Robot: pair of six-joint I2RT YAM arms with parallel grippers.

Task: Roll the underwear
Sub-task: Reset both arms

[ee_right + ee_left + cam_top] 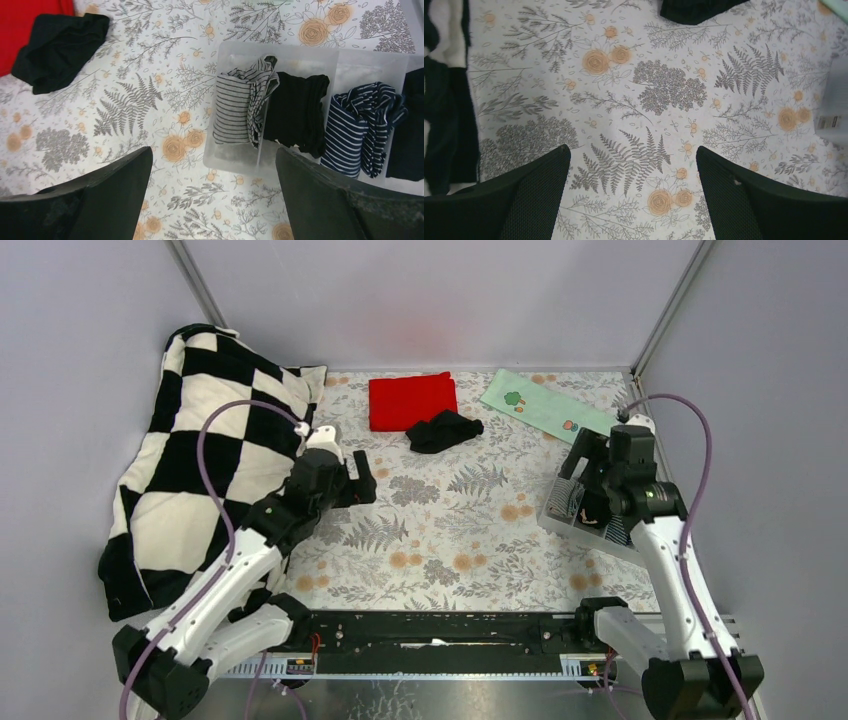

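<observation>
Black underwear (pixel 445 430) lies crumpled at upper centre of the top view, touching the red cloth (pixel 412 400). The right wrist view best reveals the tray (pixel 230 156) holding rolled pieces (pixel 295 115). The underwear sits upper left of the right claw (pixel 212 195) and at the top edge, above the left claw (pixel 634 195). Both claws gape wide, empty.

No text is legible; the sticker (pixel 830 122) on the tray (pixel 840 82) is blurred.

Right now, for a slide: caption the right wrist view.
Open gripper by tray of underwear; one black brief left out.
</observation>
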